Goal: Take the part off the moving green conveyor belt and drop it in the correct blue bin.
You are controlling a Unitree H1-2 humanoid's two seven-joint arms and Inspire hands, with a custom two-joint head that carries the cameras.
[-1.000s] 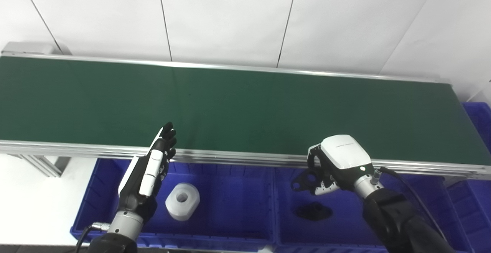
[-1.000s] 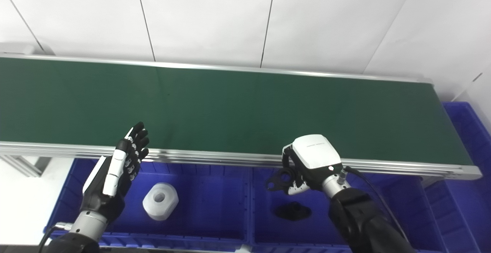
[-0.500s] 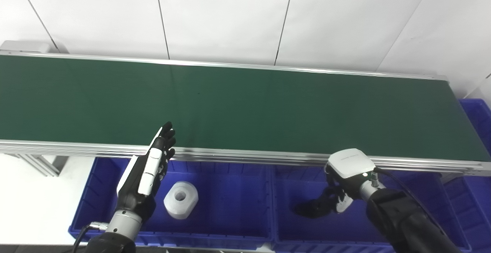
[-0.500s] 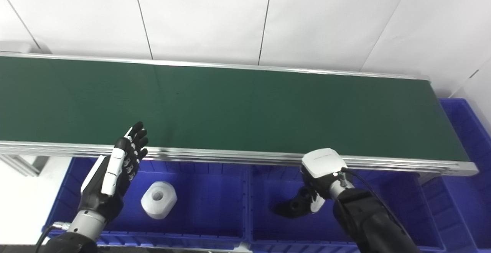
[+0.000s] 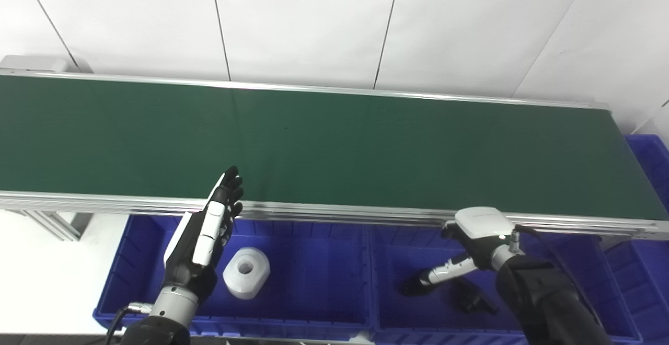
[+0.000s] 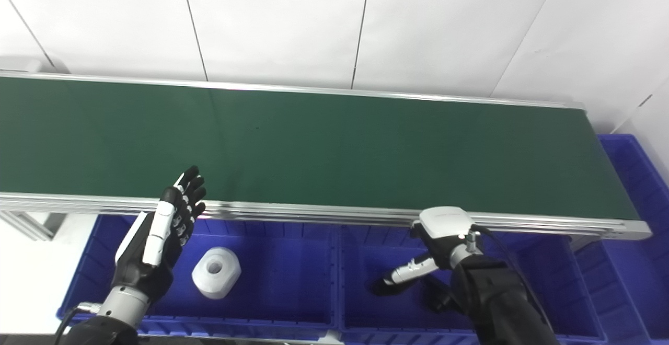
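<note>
The green conveyor belt (image 5: 334, 141) carries no part. My right hand (image 5: 468, 248) is low inside the right blue bin (image 5: 392, 245), open, with its fingers (image 5: 441, 273) stretched out to the left and holding nothing. A black part (image 5: 473, 301) lies on the bin floor just under that hand. A second dark part (image 5: 412, 287) lies at the fingertips, partly hidden. My left hand (image 5: 205, 230) is open and empty, raised upright at the belt's near rail above the left blue bin (image 5: 313, 261).
A white cylindrical part (image 5: 246, 273) with a centre hole lies in the left bin. The belt's silver rail (image 5: 334, 211) runs above both bins. Another blue bin (image 5: 653, 159) stands past the belt's right end. A white wall is behind.
My right hand went down from the rail into the right bin, opened and let go of the black part, which now lies on the bin floor. The left hand stayed nearly still.
</note>
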